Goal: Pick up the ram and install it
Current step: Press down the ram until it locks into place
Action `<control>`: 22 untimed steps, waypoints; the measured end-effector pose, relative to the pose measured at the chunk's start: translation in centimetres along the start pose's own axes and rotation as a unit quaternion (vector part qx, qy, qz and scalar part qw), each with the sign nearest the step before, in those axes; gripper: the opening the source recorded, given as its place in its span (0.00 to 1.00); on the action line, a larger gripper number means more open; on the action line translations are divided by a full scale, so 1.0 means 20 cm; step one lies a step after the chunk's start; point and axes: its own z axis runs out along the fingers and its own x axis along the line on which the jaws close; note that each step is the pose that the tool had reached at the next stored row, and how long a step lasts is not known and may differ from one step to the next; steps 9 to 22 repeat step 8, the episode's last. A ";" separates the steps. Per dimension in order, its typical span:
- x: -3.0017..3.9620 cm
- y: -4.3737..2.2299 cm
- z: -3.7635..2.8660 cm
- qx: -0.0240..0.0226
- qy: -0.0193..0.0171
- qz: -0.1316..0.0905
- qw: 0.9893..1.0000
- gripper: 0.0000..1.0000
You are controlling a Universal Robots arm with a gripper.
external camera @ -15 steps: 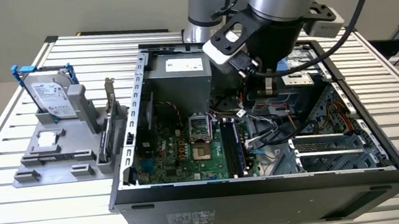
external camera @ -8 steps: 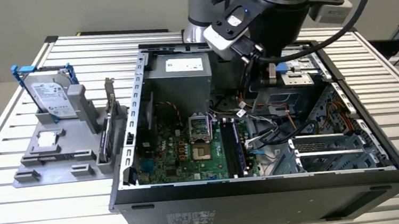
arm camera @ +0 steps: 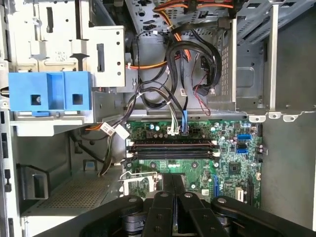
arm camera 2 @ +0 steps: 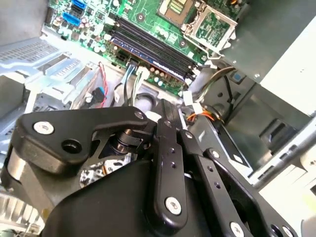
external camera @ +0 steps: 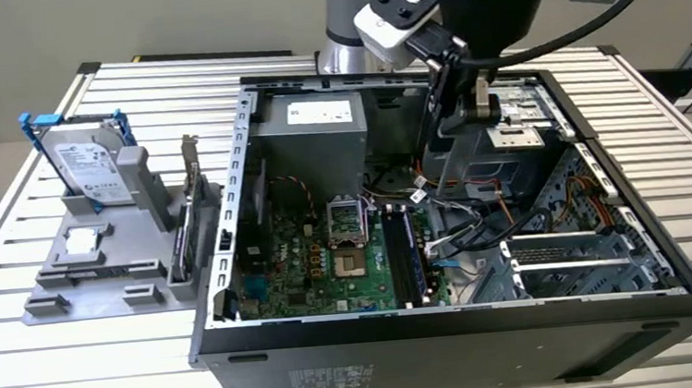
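In the first wrist view, the gripper sat closest to the lens. Its black fingers were pressed together with nothing between them. Beyond the tips lay the green board with two long dark slots side by side, white clips at their ends. Past the slots, a bundle of black, orange and blue cables ran across the metal case wall. A blue plastic bracket sat on a grey cage off to one side.

In the second wrist view, the black linkage of the gripper was again nearest. Nothing stuck out between the closed fingers. The board and its slots lay beyond, with the ram in one of them.

In the exterior view, the open case lay on its side on a slatted table. The arm reached down into it. The gripper hung above the cables, toward the exterior view's right of the board and clear of it. The ram itself was hard to make out there. On the exterior view's left, just beside the case, a grey fixture held a silver drive with blue rails. An upright card stood there too.
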 end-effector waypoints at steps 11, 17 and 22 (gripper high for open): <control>0.000 0.000 -0.019 0.000 0.000 0.000 1.000 0.00; 0.000 0.000 -0.019 0.000 0.000 0.000 1.000 0.00; 0.000 0.000 -0.019 0.000 0.000 0.000 1.000 0.00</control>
